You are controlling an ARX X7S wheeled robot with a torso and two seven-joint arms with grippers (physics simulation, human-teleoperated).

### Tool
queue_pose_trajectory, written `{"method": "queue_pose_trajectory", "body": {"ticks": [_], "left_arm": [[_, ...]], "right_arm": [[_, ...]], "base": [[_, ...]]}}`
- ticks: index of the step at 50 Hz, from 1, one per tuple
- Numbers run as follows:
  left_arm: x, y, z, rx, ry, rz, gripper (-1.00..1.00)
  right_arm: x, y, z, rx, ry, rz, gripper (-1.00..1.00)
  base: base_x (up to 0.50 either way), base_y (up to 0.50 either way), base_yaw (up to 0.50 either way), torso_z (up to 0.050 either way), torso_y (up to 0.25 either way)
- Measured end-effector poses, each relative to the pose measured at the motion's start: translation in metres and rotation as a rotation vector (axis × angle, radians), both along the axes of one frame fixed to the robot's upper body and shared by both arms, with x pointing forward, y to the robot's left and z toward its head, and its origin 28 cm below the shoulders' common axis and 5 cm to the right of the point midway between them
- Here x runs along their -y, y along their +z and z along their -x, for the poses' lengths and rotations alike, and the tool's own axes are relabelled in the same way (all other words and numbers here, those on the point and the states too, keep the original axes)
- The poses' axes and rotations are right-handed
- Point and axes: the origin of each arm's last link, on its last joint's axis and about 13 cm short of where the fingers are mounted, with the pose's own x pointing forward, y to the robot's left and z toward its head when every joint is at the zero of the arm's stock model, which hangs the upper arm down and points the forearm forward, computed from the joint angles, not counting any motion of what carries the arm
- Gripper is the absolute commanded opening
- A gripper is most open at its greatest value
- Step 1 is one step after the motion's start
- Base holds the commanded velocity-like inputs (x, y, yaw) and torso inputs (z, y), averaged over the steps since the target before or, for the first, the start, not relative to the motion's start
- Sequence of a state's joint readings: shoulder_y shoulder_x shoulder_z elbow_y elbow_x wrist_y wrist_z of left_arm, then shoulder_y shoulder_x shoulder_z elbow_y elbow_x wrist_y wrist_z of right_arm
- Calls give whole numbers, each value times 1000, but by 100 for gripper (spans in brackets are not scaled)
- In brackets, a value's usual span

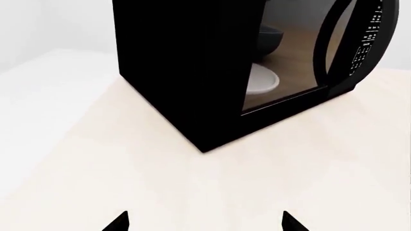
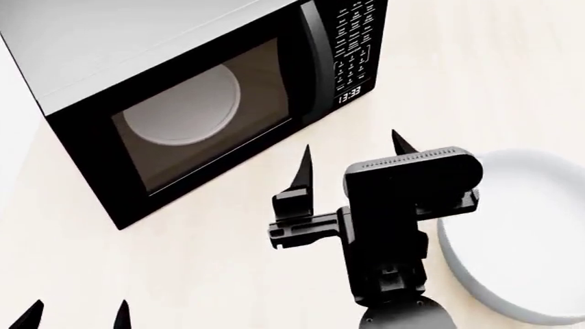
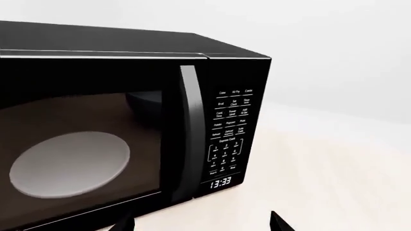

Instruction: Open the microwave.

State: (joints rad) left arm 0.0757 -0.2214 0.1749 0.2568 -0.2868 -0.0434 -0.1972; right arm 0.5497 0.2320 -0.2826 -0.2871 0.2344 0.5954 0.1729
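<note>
Where the scene sits: while both arms hang short of it, the microwave [image 2: 183, 89] stands on the pale, matte table [image 2: 229, 274], turned at an angle in the head view
Microwave body: a large boxy shell, flat black on its sides [image 1: 180, 72] with a smooth grey top panel [image 2: 119, 34]
Door: closed flush with the front, a wide dark glass window [image 3: 83, 144] with a faint brownish sheen from the cavity behind it
Handle: a tall, slightly bowed black bar [image 3: 189, 134] running upright between window and keypad, with a soft grey highlight along its edge
Keypad: a black panel [image 3: 232, 130] of small white lettering in rows, and a white digital clock [image 3: 220, 182] beneath reading 13:33
Turntable: a round, flat white plate [image 3: 67, 163] lying inside, seen through the glass; a dark rounded shape behind it may be a bowl, though the window is too dim to be sure
Right pincer: [image 2: 352, 161] released, its two thin black pointed fingers [image 2: 303, 168] spread wide and holding nothing, hovering near the door's lower corner below the clock, apart from it
Right wrist block: a chunky black housing [image 2: 412, 185] with a ribbed grey cap
Left pincer: [image 2: 73, 315] released as well, its tips [image 1: 119, 222] parted over bare table, well apart from the microwave's side
Bowl: a wide, shallow white round dish [image 2: 521, 240] with a thick rim, on the table beside the right arm
</note>
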Motion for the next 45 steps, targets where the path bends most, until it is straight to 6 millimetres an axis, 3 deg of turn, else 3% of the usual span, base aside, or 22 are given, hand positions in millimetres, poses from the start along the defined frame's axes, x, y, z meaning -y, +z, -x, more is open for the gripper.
{"method": "queue_pose_trajectory", "body": {"ticks": [45], "left_arm": [[2, 2, 4, 0, -21, 10, 100]], "right_arm": [[-5, 20, -61, -32, -35, 55, 100]], "base": [[0, 0, 0, 0, 0]]}}
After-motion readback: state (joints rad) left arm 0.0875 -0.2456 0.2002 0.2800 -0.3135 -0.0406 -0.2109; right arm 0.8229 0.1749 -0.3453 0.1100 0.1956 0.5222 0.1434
